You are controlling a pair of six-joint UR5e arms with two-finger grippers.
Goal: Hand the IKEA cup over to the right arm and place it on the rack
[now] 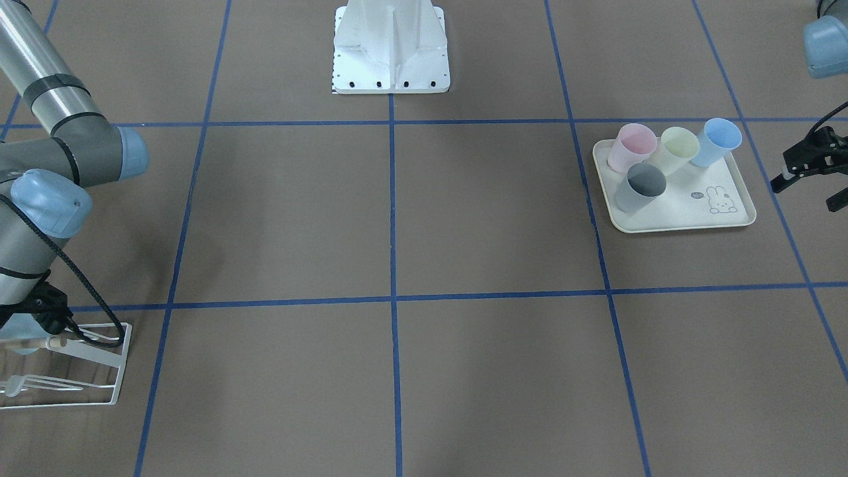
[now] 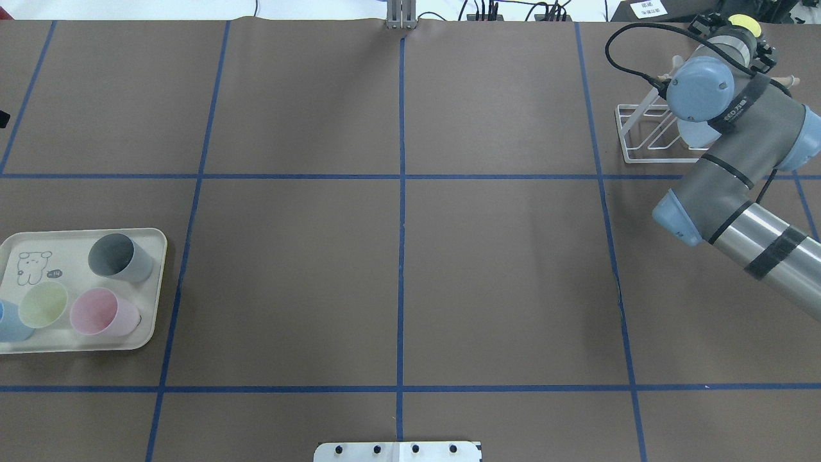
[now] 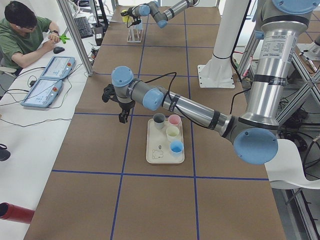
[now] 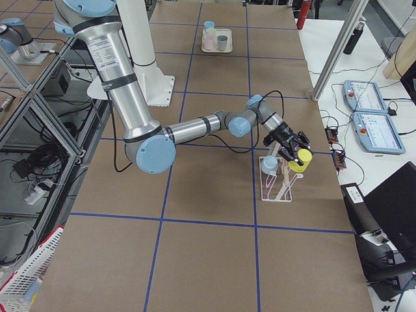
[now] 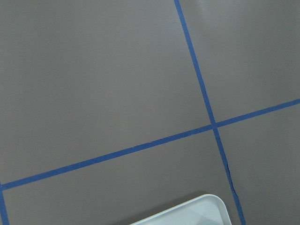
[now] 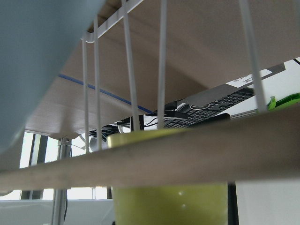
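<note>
Cup at hand: a yellow cup [image 2: 743,24] sits at the upper right of the overhead view, just beyond the rack [image 2: 632,138] and above the counter [image 2: 397,276].
Right fingers [image 4: 292,153]: they are opening around the yellow cup, which shows between the black parts; the wrist view shows the cup low in the frame behind a wooden dowel [image 6: 154,159], but no pads.
Left fingers [image 3: 121,116]: released and holding nothing, just outside the cream tray [image 1: 682,222].
Rack: a blue cup [image 4: 268,164] already hangs on it, so the free prongs are beside that one.
Tray: pink, pale green, blue and grey cups stand on it at the right of the front-facing view.
Handling: I judge the cup to be light, stiff plastic with a smooth, somewhat slippery wall. The best hold is across the wall near the base, leaving the open mouth free for a prong.
Risk: the wire rack looks light and may shift if the rim catches a prong.
</note>
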